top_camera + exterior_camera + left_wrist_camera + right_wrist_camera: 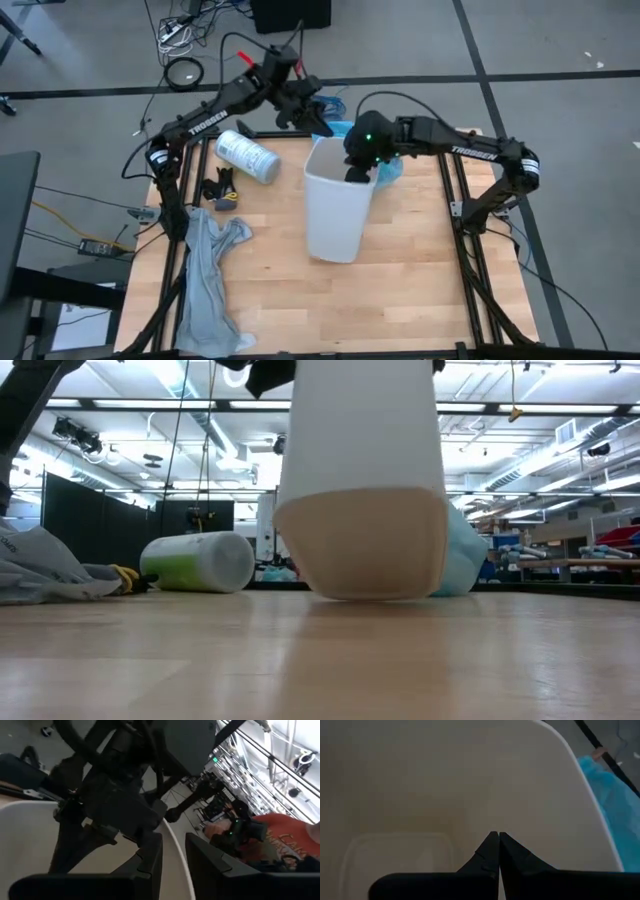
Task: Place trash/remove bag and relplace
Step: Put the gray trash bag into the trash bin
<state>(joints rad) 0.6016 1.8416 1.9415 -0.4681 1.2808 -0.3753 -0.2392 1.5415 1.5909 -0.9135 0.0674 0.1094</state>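
Pale wooden tabletop, workshop floor and cables beyond. A white bin [335, 215] tipped back near the middle of it. Reached into the bin's mouth with the right gripper [498, 837], fingers pressed together on nothing. Held the left gripper [172, 855] at the far rim, fingers a little apart with the rim edge running between them; could not tell whether touching. Found only bare walls and floor inside the bin where visible: no liner, no trash. Left the light-blue bag [392, 168] bunched outside, just behind the bin under the right arm. Left the grey cloth [212, 270] limp at the table's left front, well apart, and a white roll [247, 156] beside the bin. Probably next: fetch the light-blue bag, keeping the rim steadied with the left so the light bin would not tip over.
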